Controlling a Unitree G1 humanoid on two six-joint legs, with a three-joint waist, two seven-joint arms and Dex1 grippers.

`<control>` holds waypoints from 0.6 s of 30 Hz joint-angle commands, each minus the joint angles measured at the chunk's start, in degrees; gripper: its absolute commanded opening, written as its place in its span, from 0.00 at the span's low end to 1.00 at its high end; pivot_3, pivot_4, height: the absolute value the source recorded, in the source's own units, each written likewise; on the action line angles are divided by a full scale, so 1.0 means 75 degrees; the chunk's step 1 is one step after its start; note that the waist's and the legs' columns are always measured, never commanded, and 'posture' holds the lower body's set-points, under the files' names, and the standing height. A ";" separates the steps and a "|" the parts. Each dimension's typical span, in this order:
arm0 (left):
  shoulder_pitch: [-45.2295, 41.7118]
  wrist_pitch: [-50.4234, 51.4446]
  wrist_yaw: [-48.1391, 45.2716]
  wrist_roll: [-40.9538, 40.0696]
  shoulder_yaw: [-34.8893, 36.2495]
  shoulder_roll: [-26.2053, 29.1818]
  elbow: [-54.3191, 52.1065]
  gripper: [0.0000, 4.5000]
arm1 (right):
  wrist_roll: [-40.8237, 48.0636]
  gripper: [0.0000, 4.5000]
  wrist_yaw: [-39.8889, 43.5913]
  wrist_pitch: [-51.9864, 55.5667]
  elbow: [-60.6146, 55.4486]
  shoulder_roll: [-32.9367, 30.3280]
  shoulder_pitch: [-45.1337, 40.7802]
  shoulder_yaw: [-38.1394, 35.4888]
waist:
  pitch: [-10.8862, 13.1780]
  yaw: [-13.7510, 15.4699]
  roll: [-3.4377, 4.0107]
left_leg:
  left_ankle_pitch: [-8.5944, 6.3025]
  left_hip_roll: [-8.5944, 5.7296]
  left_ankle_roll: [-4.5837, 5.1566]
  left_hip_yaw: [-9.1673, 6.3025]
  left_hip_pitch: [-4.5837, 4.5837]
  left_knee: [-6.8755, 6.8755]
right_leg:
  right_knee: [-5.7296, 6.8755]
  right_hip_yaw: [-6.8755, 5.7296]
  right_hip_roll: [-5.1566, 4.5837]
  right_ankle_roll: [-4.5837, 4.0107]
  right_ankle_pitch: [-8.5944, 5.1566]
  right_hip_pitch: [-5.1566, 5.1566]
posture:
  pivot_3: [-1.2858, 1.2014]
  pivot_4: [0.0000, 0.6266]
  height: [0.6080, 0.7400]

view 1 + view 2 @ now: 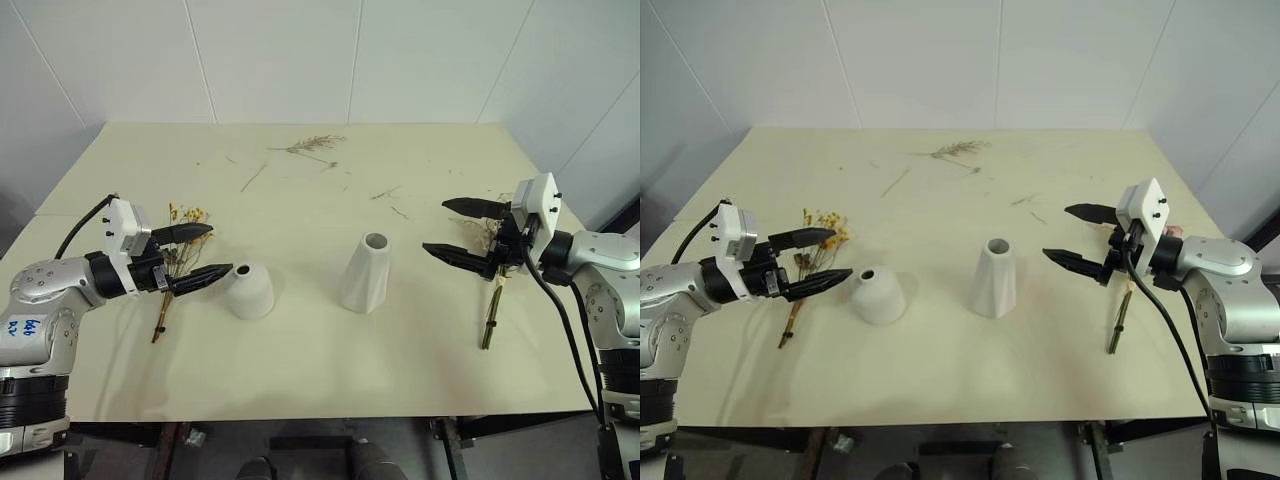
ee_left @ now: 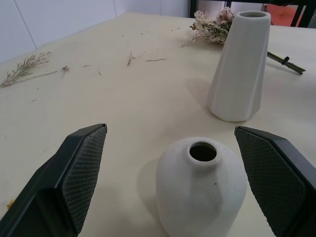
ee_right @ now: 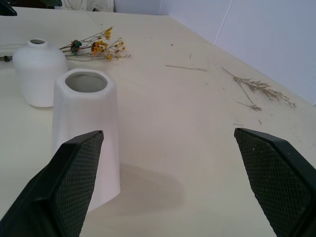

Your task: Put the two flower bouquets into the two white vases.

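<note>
The pale surface (image 1: pixel 300 350) carries everything. No readable label shows on the vases. The tall vase (image 1: pixel 365 273) stands near the middle, the short vase (image 1: pixel 247 290) to its left. The yellow bouquet (image 1: pixel 178 250) lies under the left tool (image 1: pixel 203 253); the rose bouquet (image 1: pixel 492 290) lies under the right tool (image 1: pixel 452 228). Both tools gape wide, empty. A dried sprig (image 1: pixel 310 146) lies far back.

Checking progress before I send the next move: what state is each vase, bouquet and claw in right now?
Short domed vase: upright, empty.
Tall tapered vase: upright, empty.
Yellow-blossom bouquet: lying flat on the table, under the left claw, not held.
Rose-and-grass bouquet: lying flat, under the right claw, not held.
Left claw: open, empty.
Right claw: open, empty.
Loose dried sprigs: scattered at the table's far side.
</note>
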 commanded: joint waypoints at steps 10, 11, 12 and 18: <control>0.0443 0.0367 0.0177 -0.0026 0.0761 0.0836 -0.0203 0.98 | 0.0009 1.00 0.0198 -0.0301 0.0093 0.0323 -0.0479 0.0229 | 0.0001 -0.0023 0.0000 | 0.0000 0.0007 0.0000 -0.0001 0.0000 -0.0008 | -0.0002 -0.0001 0.0006 -0.0002 0.0000 -0.0002 | 0.52 0.24 1.00; 0.0442 0.0622 0.0282 -0.0015 0.0766 0.0991 -0.0176 0.98 | 0.0022 1.00 0.0313 -0.0328 0.0172 0.0318 -0.0589 0.0261 | 0.0002 -0.0031 0.0002 | 0.0000 0.0007 0.0000 0.0000 0.0000 -0.0007 | -0.0001 -0.0001 0.0006 -0.0002 0.0000 -0.0004 | 0.52 0.24 1.00; 0.0439 0.0982 0.0580 0.0133 0.0728 0.1185 -0.0167 0.98 | 0.0018 1.00 0.0452 -0.0398 0.0268 0.0311 -0.0712 0.0302 | 0.0003 -0.0043 0.0004 | 0.0000 0.0006 0.0000 0.0000 0.0001 -0.0005 | 0.0001 0.0000 0.0007 -0.0004 0.0001 -0.0004 | 0.52 0.24 1.00; -0.0138 0.4121 0.2136 0.0320 0.0447 0.2371 -0.0779 0.98 | 0.0019 1.00 0.1294 -0.0750 0.1031 0.0619 -0.2192 0.0700 | 0.0009 -0.0184 -0.0001 | 0.0000 0.0005 0.0000 -0.0001 0.0001 -0.0001 | 0.0004 -0.0002 0.0008 -0.0002 0.0003 -0.0002 | 0.52 0.24 1.00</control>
